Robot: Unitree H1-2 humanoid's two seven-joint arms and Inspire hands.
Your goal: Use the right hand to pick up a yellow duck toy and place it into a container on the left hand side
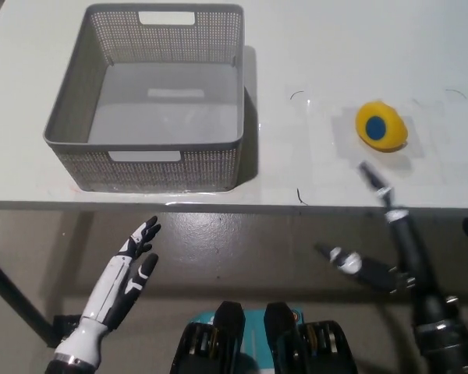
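Note:
A yellow duck toy (pixel 381 125) with a blue round patch lies on the white table (pixel 335 62) at the right. A grey mesh container (pixel 148 101) stands on the table's left part and holds nothing. My black right hand (pixel 378 238) is open at the lower right, below the table's front edge; its longest fingertip reaches over that edge just short of the duck. My white left hand (pixel 125 280) rests open at the lower left, below the table edge and in front of the container.
The table's front edge (pixel 234 206) runs across the picture, with a grey-brown floor below it. A dark table leg slants at the lower left.

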